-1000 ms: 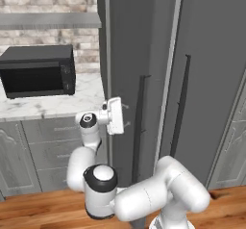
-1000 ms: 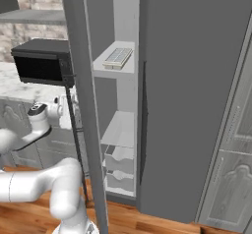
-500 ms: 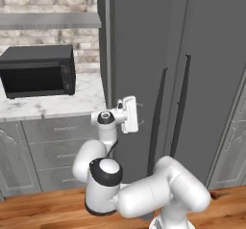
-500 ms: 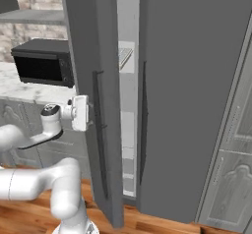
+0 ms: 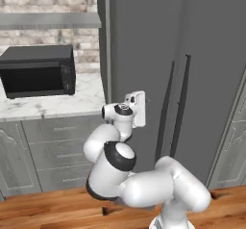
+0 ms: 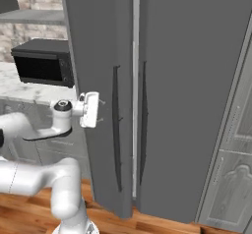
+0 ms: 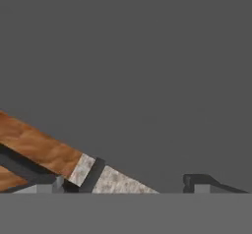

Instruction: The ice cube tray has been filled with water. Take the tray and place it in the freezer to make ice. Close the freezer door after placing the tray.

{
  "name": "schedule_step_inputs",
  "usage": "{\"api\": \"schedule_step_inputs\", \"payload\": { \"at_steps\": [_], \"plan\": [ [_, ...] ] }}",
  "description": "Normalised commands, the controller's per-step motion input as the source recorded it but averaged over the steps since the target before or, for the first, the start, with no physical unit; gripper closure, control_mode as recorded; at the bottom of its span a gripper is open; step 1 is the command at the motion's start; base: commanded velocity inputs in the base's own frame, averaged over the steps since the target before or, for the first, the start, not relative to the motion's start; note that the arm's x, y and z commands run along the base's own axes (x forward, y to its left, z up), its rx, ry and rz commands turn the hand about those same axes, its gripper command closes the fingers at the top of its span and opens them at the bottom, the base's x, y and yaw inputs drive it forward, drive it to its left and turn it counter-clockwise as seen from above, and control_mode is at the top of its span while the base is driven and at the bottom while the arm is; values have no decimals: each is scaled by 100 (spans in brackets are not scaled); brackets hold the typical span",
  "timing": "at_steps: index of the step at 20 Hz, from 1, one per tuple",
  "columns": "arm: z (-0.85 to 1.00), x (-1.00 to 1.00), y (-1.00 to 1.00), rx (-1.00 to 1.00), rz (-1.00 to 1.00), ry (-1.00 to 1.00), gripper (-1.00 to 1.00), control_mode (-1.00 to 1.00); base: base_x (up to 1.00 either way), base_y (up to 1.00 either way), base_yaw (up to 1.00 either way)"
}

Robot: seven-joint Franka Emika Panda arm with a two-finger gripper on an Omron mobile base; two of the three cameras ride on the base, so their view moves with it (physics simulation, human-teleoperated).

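Right base view | freezer door [image 6: 101,80] nearly shut since earlier | tool [image 6: 100,111] open against it

The freezer [image 5: 202,79] is a tall dark grey two-door appliance standing just right of the marble counter [image 5: 53,100]. The freezer door [image 6: 101,95], the left panel with a long thin vertical bar handle [image 6: 116,125], stands almost shut. A narrow pale gap remains between it and the right door [image 6: 192,95].
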Motion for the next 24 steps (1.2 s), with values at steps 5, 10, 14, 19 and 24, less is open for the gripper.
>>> {"api": "schedule_step_inputs", "payload": {
  "at_steps": [5, 10, 14, 19, 24],
  "plan": [
    [8, 41, -44, 21, 44, 7, -100, -100, 0, 0, 0],
    [0, 58, -52, 22, 50, 11, -100, -100, 0, 0, 0],
    [0, 80, -51, 22, 56, 16, -100, -100, 0, 0, 0],
    [0, 68, -45, 20, 58, 16, -100, -100, 0, 0, 0],
    [0, 47, -26, 15, 49, 14, -100, -100, 0, 0, 0]
  ]
}}
